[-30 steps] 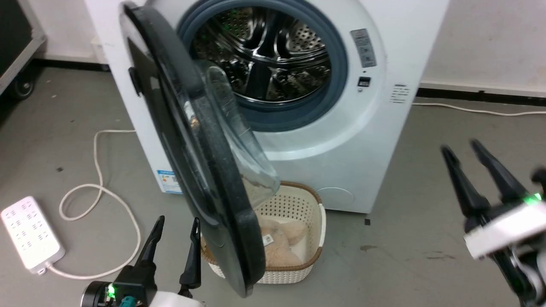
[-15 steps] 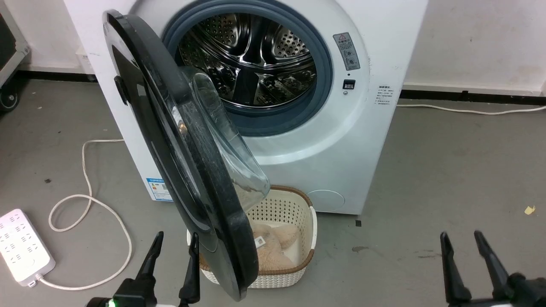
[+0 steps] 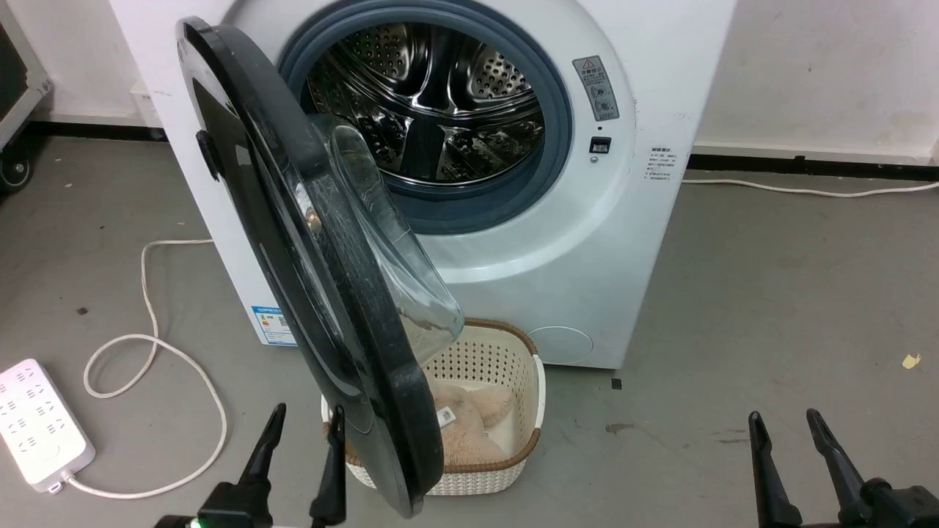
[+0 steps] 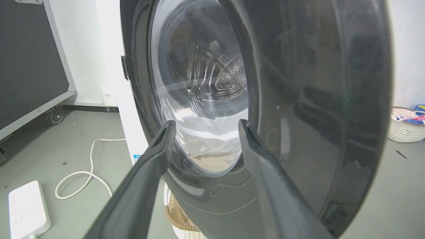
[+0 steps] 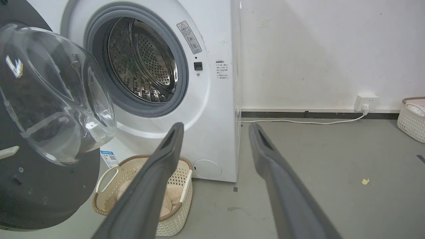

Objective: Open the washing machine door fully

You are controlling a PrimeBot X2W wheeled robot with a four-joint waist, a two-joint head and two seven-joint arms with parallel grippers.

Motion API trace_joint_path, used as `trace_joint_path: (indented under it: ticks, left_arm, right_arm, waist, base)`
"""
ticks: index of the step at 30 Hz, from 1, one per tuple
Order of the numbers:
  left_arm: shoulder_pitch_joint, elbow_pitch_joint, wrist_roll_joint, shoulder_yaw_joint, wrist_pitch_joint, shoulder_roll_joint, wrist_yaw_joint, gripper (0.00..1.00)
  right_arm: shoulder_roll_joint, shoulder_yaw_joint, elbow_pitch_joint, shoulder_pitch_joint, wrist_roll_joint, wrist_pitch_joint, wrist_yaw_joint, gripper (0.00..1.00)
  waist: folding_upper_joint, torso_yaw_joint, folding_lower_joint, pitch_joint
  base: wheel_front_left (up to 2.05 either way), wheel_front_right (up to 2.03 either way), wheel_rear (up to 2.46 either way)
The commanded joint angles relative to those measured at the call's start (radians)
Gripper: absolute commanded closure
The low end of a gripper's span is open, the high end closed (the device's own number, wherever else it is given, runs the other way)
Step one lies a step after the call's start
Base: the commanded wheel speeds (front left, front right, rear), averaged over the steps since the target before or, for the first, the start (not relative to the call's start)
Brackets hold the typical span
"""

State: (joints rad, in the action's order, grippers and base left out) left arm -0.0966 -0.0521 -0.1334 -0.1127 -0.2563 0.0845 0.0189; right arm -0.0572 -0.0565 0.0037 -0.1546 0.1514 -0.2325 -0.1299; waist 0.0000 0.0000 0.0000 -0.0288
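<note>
Grey concrete floor meets a white wall behind a white washing machine; the washing machine door stands swung out from the left of the head view, roughly edge-on, its clear glass bowl facing the steel drum; its lower rim hangs over a woven basket holding something beige; the left end effector, fingers apart and empty, sits just beside that lower rim on the black outer side; the right end effector, likewise apart and empty, is well away from the door; a white power strip lies at the left
</note>
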Motion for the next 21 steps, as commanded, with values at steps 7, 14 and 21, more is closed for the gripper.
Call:
trace_joint_path:
  ticks: [7, 14, 21]
  left_arm:
    - [0.018, 0.114, -0.025, 0.045, -0.006, -0.011, 0.012, 1.0]
    - [0.097, 0.336, -0.041, 0.102, -0.006, -0.024, 0.036, 1.0]
    - [0.176, 0.469, -0.007, -0.031, 0.058, -0.029, 0.037, 1.0]
  right_arm:
    - [0.007, -0.004, -0.002, 0.013, 0.014, -0.009, -0.001, 0.0]
    - [0.007, -0.005, -0.007, 0.02, 0.008, -0.008, -0.001, 0.0]
    - [0.007, 0.006, -0.001, 0.022, 0.007, -0.007, -0.001, 0.0]
  waist:
    - [0.0, -0.002, 0.0, -0.001]
    - [0.0, -0.003, 0.0, -0.006]
    - [0.0, -0.019, 0.0, -0.02]
  base:
    - [0.0, 0.0, 0.0]
    - [0.0, 0.0, 0.0]
    - [0.0, 0.0, 0.0]
